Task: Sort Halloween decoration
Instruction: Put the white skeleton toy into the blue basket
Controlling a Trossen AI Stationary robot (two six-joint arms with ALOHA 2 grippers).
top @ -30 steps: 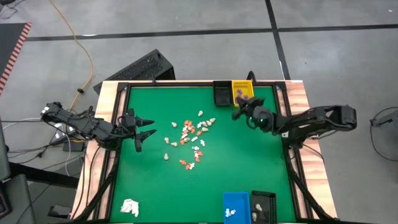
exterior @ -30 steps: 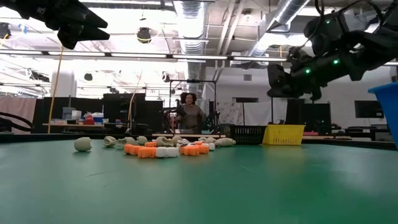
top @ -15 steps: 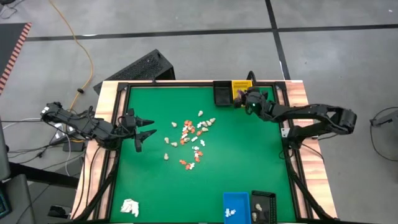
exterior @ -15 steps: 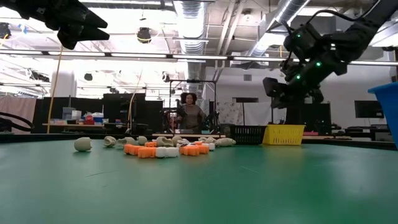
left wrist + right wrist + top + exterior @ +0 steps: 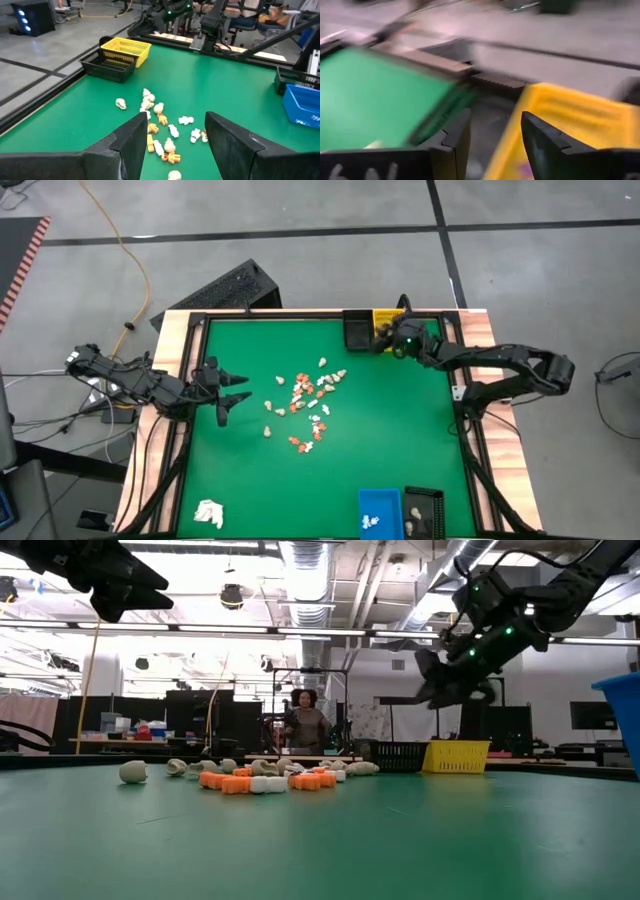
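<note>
The Halloween decoration pieces [image 5: 305,405], small orange, white and cream figures, lie loose on the green mat at mid-table; the low view [image 5: 260,780] and left wrist view [image 5: 160,125] show them too. My left gripper [image 5: 235,392] hovers open at the left edge, pointing at the pile, with nothing between its fingers [image 5: 175,135]. My right gripper [image 5: 383,340] hangs open above the near rim of the yellow basket [image 5: 570,115] at the far edge, with nothing visible between its fingers [image 5: 495,135]. It stands well above the mat in the low view [image 5: 432,680].
A black basket [image 5: 356,330] stands beside the yellow basket [image 5: 388,316] at the far edge. A blue bin [image 5: 379,510] and a black bin [image 5: 423,512] stand at the near right. A white wadded lump [image 5: 208,513] lies near left. A person [image 5: 305,720] stands beyond the table.
My right gripper has moved toward the table's far edge, from beside the yellow basket to over its rim. It has tipped down somewhat and its fingers have opened. The pile on the mat has stayed where it was.
</note>
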